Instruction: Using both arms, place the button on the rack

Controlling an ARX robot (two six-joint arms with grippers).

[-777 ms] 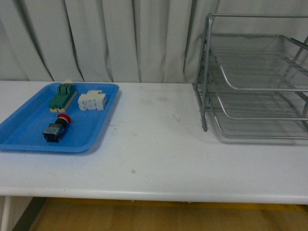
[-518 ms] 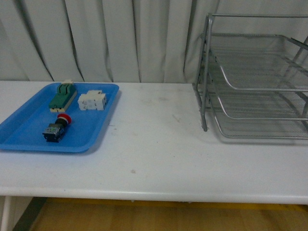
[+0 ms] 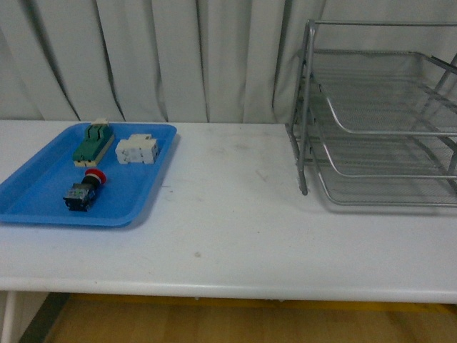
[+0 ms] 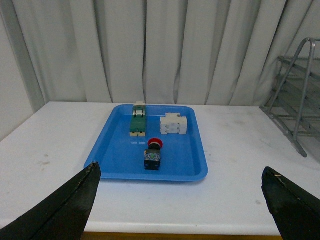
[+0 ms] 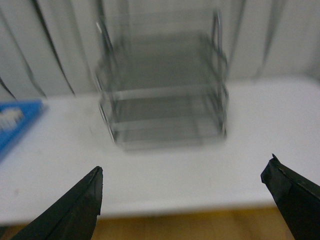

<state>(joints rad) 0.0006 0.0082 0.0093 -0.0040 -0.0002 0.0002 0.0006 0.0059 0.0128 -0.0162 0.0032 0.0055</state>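
Observation:
The button (image 3: 84,189) lies on its side in the blue tray (image 3: 43,204) at the table's left, red cap toward the curtain; the left wrist view shows the button (image 4: 153,154) too. The silver wire rack (image 3: 378,114) stands at the right rear, and the right wrist view shows the rack (image 5: 162,92) blurred. No arm appears in the front view. My left gripper (image 4: 181,202) is open, back near the table's front edge, facing the tray. My right gripper (image 5: 182,200) is open near the front edge, facing the rack. Both hold nothing.
A green flat component (image 3: 93,143) and a white block component (image 3: 137,150) lie in the tray behind the button. The white table (image 3: 235,214) stretches between tray and rack. A pale curtain (image 3: 178,57) hangs behind. The table's front edge (image 3: 228,289) drops to a wooden floor.

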